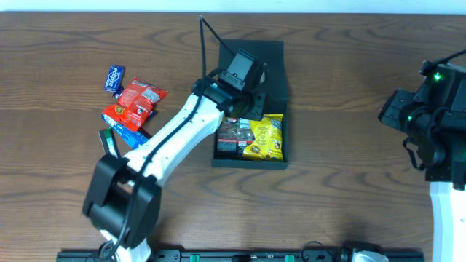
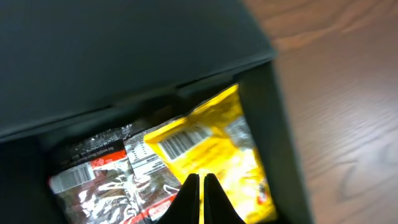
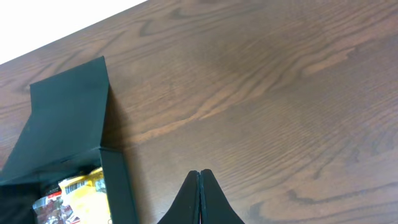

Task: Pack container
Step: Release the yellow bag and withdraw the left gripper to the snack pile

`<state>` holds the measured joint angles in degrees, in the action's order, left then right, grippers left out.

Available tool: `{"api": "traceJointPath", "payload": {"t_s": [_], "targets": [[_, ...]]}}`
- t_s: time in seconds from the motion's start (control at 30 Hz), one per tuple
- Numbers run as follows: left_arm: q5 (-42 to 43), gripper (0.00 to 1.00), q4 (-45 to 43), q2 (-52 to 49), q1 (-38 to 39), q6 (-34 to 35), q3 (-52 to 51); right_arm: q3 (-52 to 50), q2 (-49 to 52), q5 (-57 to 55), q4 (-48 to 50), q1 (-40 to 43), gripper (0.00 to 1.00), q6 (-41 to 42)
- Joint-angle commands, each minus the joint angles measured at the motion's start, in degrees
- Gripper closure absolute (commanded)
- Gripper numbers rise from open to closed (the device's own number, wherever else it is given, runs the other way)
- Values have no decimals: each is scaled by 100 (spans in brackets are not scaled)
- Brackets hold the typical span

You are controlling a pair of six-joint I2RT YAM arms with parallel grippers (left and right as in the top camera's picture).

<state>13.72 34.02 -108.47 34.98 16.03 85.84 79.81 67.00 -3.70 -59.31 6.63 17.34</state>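
Observation:
The dark container [image 1: 285, 138] stands at the table's middle with its flap lid [image 1: 273, 69] laid open toward the far side. Inside lie a yellow snack packet [image 1: 265, 138] and a dark red-and-silver packet [image 1: 231, 137]. My left gripper [image 1: 245, 109] hovers over the box's far part; in the left wrist view its fingers [image 2: 201, 186] are shut and empty above the yellow packet [image 2: 211, 149] and the dark packet [image 2: 106, 180]. My right gripper [image 3: 200, 186] is shut and empty over bare wood at the right, away from the container [image 3: 115, 180].
Several loose snack packets lie left of the box: a red one [image 1: 135, 103], two blue ones [image 1: 114, 78], and a green one [image 1: 109, 142]. My right arm [image 1: 437, 124] stands at the table's right edge. My left arm [image 1: 167, 142] crosses the packets diagonally.

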Motion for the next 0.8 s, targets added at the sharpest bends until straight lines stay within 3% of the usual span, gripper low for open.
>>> {"api": "traceJointPath", "payload": {"t_s": [0.0,0.47,0.77], "targets": [[11,94,17,-487,4,-81,-17,105,-24,-83,13,31,98,-70],[627,94,-173,-1443,39,-79,-17,105,76,-83,11,31,98,-70],[693,94,-96,-1207,-57,-76,44,105,153,-81,26,31,98,-68]]}}
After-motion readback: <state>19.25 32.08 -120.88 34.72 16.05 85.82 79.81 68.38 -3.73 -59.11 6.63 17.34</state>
